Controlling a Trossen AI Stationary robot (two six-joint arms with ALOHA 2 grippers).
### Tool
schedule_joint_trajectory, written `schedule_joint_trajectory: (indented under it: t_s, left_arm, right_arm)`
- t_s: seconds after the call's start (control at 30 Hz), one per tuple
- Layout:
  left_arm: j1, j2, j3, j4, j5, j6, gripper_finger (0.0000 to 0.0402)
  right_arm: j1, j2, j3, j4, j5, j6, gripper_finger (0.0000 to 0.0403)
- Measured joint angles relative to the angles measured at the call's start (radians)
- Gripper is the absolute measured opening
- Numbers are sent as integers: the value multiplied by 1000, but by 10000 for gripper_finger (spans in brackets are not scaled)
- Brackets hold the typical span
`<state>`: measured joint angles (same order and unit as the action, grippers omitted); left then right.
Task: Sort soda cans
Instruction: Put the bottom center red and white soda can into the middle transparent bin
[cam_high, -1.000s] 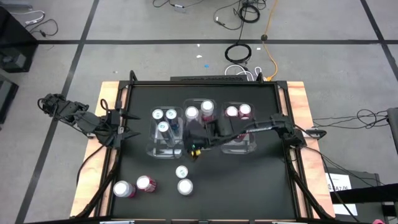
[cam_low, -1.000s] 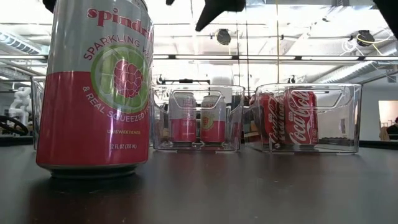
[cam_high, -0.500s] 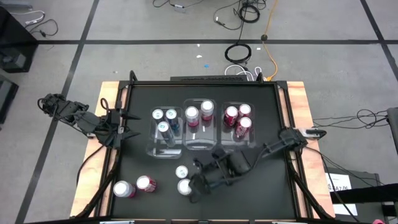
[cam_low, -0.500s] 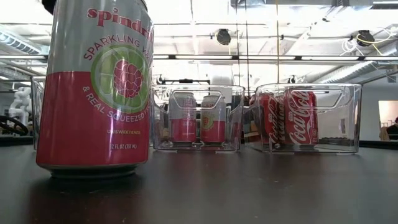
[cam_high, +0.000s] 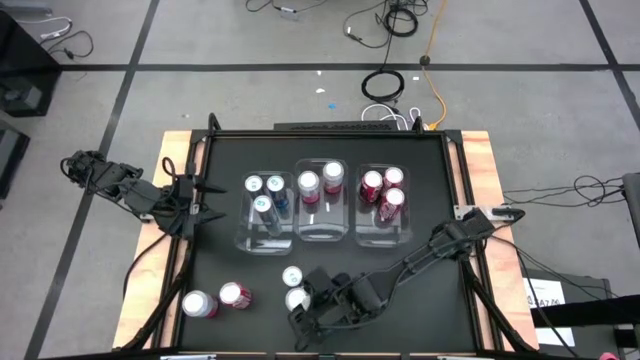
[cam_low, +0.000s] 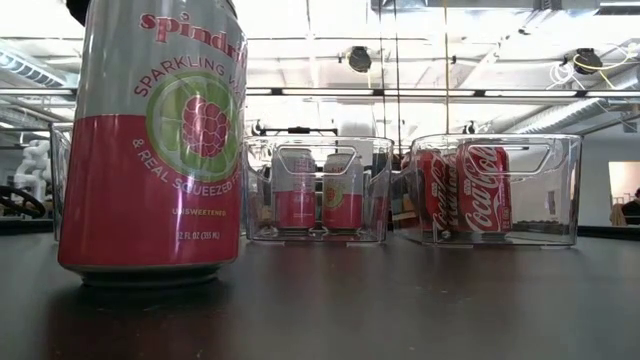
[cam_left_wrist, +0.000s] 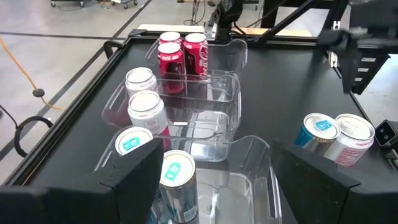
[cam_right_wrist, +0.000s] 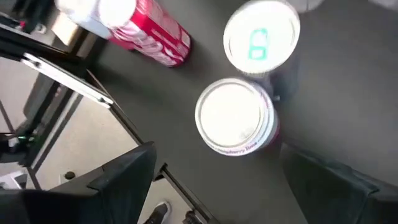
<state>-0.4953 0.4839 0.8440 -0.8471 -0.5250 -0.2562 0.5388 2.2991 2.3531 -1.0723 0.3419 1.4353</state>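
High view: right gripper (cam_high: 303, 318) low over the near table (cam_high: 430, 300) edge beside a pink can (cam_high: 296, 299), teal can (cam_high: 292, 277) just behind; left gripper (cam_high: 205, 198) parked at the left edge.

Low view: big pink can (cam_low: 152, 140) close, bins (cam_low: 318, 190) behind.

Left wrist view: jaws spread, empty, facing the bins with cans (cam_left_wrist: 180, 53).

Right wrist view: jaws wide open over the pink can (cam_right_wrist: 235, 116), not gripping.
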Motion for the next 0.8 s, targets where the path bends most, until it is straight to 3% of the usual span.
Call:
schedule_joint_trajectory:
  t_s: [0.27, 0.8]
  left_arm:
    - [0, 0, 0, 0, 1, 0, 304]
    - [0, 0, 0, 0, 1, 0, 304]
  right_arm:
    - [0, 68, 0, 44, -5, 39, 336]
    - [-40, 135, 0, 56, -3, -77, 336]
